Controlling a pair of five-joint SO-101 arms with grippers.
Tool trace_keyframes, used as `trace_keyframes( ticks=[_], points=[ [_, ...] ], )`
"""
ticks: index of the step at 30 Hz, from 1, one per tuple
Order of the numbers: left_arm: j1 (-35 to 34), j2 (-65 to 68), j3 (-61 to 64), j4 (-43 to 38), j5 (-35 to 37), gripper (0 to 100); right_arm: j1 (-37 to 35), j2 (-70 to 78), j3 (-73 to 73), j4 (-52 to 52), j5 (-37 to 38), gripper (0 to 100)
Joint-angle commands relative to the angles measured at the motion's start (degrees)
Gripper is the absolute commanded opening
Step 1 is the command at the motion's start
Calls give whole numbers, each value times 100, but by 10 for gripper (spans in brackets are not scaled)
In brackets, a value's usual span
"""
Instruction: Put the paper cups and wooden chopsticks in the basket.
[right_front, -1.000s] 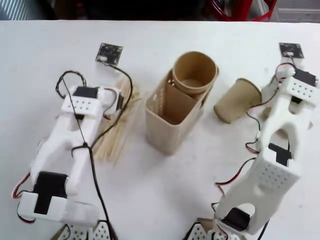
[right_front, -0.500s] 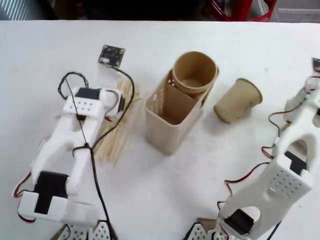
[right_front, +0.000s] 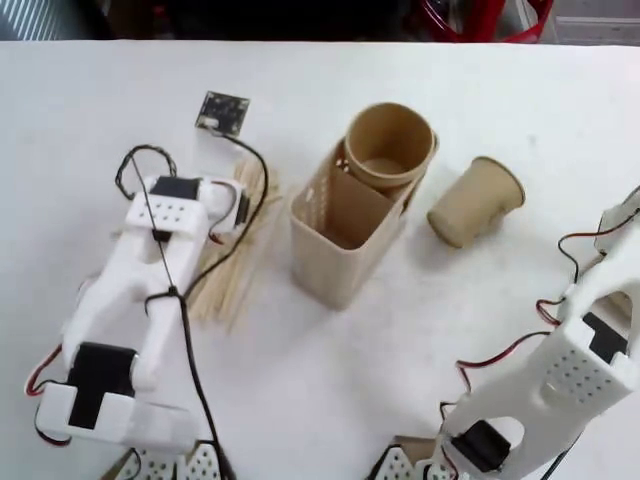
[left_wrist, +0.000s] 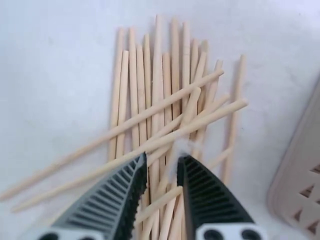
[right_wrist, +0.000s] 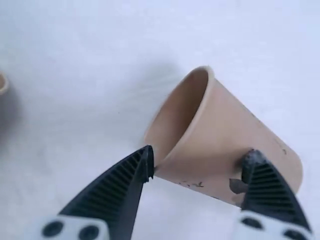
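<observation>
left gripper (left_wrist: 161, 162) sits a little open over the chopsticks (left_wrist: 155, 85) lying by the basket (right_front: 335, 265). right gripper (right_wrist: 199, 159) is wide open, over a tipped paper cup (right_wrist: 225, 140) on the table (right_front: 330, 400)

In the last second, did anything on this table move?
The right arm swung away from the paper cup lying near the basket, toward the right edge of the table. That cup, the basket holding the second cup, the chopsticks and the left arm kept their places.
</observation>
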Motion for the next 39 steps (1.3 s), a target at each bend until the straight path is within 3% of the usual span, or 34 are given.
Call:
trace_keyframes(
  ticks=[1, 14, 23, 30, 39],
  points=[
    [66, -198, -35, -97, 62, 118, 75, -277, -176, 92, -18, 272],
    [66, -207, -44, -97, 62, 118, 84, 752, -176, -215, 26, 275],
    [66, -207, -44, -97, 62, 118, 84, 848, -123, -198, 659, 269],
    [66, -215, -53, -97, 62, 118, 286, 848, -176, -277, 809, 17],
    [66, -215, -44, -97, 62, 118, 233, -259, -176, 347, 510, 16]
  ],
)
